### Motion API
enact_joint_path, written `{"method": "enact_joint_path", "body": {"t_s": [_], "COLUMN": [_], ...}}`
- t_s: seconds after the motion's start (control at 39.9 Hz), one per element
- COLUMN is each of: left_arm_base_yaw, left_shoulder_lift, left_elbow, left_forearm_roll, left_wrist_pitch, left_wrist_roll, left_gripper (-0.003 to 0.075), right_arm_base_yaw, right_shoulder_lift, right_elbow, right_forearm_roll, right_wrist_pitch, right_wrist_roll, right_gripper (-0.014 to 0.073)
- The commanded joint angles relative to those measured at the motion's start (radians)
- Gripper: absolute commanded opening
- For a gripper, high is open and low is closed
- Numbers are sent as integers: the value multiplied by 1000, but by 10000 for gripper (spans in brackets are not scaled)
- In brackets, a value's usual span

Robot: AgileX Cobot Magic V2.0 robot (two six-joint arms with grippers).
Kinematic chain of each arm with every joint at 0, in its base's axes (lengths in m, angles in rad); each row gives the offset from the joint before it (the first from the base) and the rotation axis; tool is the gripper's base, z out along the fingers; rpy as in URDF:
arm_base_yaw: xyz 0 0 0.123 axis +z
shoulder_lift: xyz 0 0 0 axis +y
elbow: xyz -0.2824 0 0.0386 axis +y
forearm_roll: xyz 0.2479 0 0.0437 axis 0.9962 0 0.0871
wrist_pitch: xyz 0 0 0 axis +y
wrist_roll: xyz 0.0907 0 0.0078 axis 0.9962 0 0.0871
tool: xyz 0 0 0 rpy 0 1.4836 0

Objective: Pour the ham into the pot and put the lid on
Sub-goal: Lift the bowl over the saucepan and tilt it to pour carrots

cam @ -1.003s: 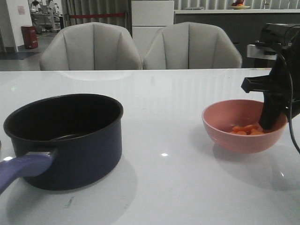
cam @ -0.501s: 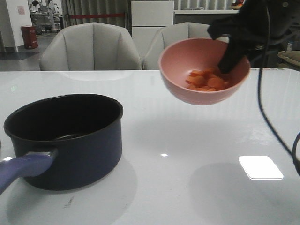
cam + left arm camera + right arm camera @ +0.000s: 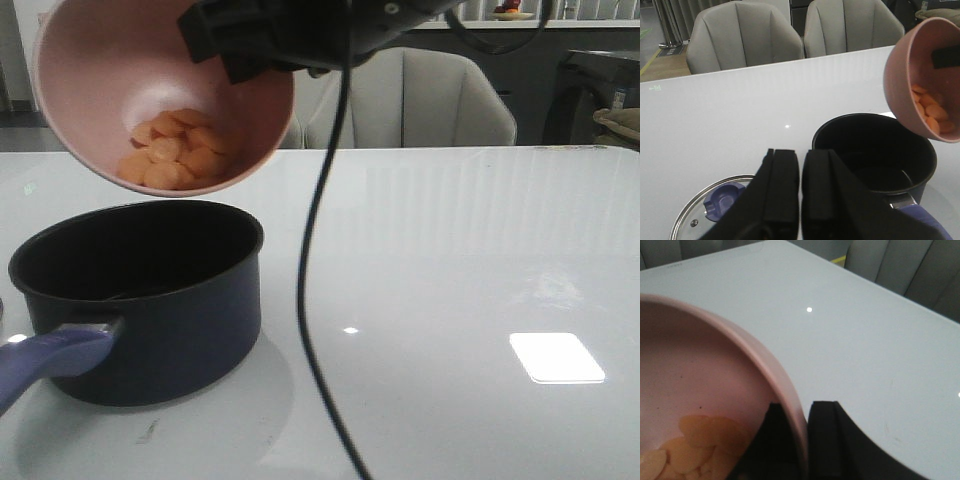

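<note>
Since half a second ago, my right gripper point(image 3: 800, 440) has carried the pink bowl point(image 3: 160, 95) leftward from mid-tabletop to above the pot point(image 3: 140, 295). Right jaws clenched on the bowl's rim, one finger inside, one outside. Bowl tilted, mouth facing the tabletop's front edge; ham point(image 3: 175, 155) gathered at its low side, none spilled yet. Left gripper point(image 3: 800, 192): jaws nearly closed, grasping nothing. Pot stands near the front-left corner. Lid point(image 3: 715, 210) lies flat on the tabletop point(image 3: 450, 250) beside the pot.
</note>
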State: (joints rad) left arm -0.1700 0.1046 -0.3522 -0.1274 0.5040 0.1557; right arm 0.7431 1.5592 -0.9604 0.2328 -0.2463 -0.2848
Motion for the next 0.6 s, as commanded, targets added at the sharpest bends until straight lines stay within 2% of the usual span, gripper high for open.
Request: {"method": "enact_joint_path", "body": {"t_s": [0.0,0.15,0.4,0.58], "left_arm_base_yaw": [-7,-7,-7,-7], "left_shoulder_lift": [11,11,11,11], "left_elbow": [-27,-27,-27,-27], "left_forearm_roll": [-7,-7,-7,-7], "left_wrist_pitch": [-68,-68,-68,-68], "left_wrist_roll": [-11,-11,-11,-11], "left_gripper": [124,124,124,124], "right_arm_base_yaw": [3,3,3,3], "right_shoulder_lift": [15,88,175,220], "right_elbow": [-45,-46,-46,-46], "right_forearm_roll": [-11,-53,-205,-268], "right_wrist_pitch": [-225,-454,-824,-1027], "right_wrist_roll": [-22,-92,-163,-184], "right_gripper": [137,137,137,137]}}
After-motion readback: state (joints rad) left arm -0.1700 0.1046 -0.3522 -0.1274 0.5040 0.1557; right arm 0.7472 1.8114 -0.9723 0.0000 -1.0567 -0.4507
